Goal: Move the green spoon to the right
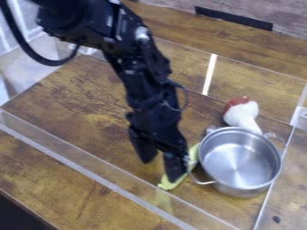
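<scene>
Beside pot (240, 160) — jaws wide open, straddling green spoon (177, 174).

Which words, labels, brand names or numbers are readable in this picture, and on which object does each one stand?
None can be read. The steel pot, the green spoon, the mushroom toy, the gripper and the wooden table show no print at this picture quality.
</scene>
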`<control>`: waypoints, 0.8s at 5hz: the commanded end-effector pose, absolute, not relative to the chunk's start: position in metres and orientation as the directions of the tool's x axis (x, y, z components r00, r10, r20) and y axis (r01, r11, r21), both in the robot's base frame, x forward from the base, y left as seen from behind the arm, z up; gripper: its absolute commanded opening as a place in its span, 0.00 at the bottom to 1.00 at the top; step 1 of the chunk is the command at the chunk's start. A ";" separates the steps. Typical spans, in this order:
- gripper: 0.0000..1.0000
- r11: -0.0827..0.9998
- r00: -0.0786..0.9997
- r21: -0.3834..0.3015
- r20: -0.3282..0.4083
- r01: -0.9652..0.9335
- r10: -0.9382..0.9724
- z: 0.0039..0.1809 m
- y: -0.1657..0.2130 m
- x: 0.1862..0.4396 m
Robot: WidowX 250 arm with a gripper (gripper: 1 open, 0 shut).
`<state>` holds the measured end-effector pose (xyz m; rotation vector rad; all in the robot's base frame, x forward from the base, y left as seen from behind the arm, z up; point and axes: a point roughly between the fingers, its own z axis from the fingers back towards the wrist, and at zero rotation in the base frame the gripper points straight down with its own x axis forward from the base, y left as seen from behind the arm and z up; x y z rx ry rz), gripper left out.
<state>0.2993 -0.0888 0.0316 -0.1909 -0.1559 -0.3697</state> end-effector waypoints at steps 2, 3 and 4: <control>1.00 0.929 0.920 -0.136 0.249 0.344 -0.304 0.038 -0.103 0.321; 0.00 0.928 0.920 -0.140 0.246 0.345 -0.305 0.036 -0.099 0.317; 0.00 0.930 0.923 -0.147 0.246 0.337 -0.296 0.036 -0.095 0.311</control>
